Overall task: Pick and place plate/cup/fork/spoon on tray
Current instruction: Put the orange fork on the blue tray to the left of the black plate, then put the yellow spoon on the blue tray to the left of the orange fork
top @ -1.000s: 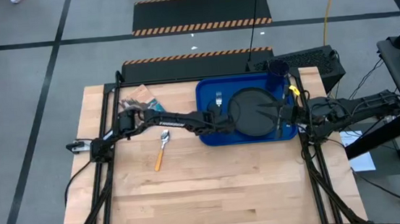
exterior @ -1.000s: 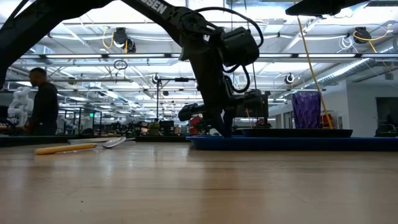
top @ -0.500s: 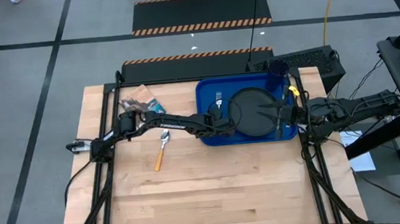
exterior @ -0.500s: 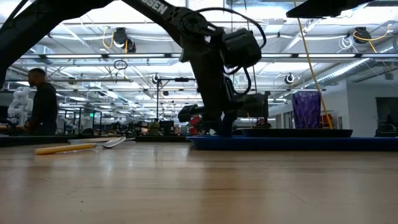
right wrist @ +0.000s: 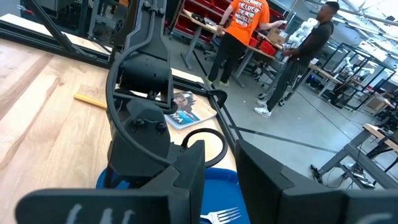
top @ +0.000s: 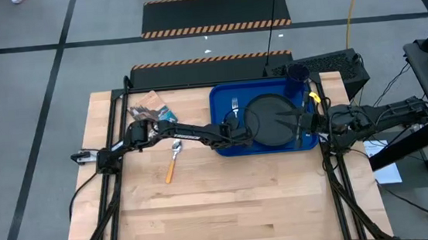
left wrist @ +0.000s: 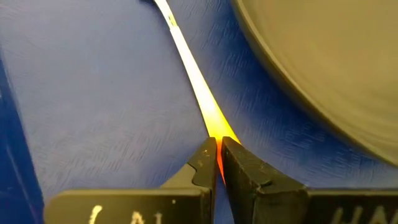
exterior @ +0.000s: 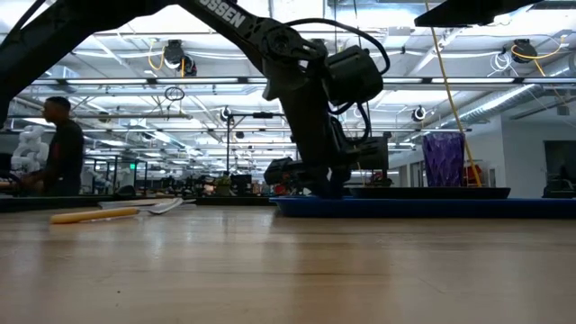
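Gripping the fork (left wrist: pixel 198 84) by its orange handle, the left gripper (left wrist: pixel 218 163) sits low over the tray (top: pixel 224 144), jaws pinched narrow on the handle end. The fork lies flat on the tray floor just beside the plate (top: pixel 274 119), tines pointing away from the gripper. Release appears to be the remaining part of this step.

Status, as judged from the views:
- Plate: on the tray.
- Cup (top: pixel 298 74): at the tray's far right corner.
- Fork: on the tray, not yet released.
- Spoon (top: pixel 172 160): on the bare table (top: pixel 229 204), well apart from the tray; not yet placed.

The right gripper (right wrist: pixel 214 171) waits at the tray's right edge, fingers apart, holding nothing.
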Robot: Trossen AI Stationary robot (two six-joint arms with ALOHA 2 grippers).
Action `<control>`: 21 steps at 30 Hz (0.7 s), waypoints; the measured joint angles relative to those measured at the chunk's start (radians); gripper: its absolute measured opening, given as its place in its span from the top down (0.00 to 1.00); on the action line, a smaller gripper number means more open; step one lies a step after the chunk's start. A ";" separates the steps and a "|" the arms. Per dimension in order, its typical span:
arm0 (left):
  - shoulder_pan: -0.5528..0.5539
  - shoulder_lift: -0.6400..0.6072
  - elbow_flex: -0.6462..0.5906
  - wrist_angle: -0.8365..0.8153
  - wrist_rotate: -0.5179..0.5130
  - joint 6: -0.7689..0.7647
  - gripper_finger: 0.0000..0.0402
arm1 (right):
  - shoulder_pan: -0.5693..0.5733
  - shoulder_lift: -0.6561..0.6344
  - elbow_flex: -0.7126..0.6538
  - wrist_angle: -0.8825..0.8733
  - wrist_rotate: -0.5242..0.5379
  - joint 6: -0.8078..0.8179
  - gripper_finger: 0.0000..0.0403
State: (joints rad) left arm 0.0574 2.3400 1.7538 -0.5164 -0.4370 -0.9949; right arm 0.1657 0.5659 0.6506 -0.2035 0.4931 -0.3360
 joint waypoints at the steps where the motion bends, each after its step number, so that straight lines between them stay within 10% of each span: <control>1: 0.000 0.000 0.000 0.002 0.001 -0.002 0.94 | 0.000 0.000 0.000 0.000 0.000 0.002 0.79; 21: -0.057 -0.185 -0.003 -0.093 -0.010 0.101 0.94 | 0.000 0.000 0.000 -0.014 0.000 0.010 0.79</control>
State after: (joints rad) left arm 0.0003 2.1550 1.7504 -0.6092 -0.4470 -0.8939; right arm 0.1658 0.5659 0.6506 -0.2171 0.4931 -0.3260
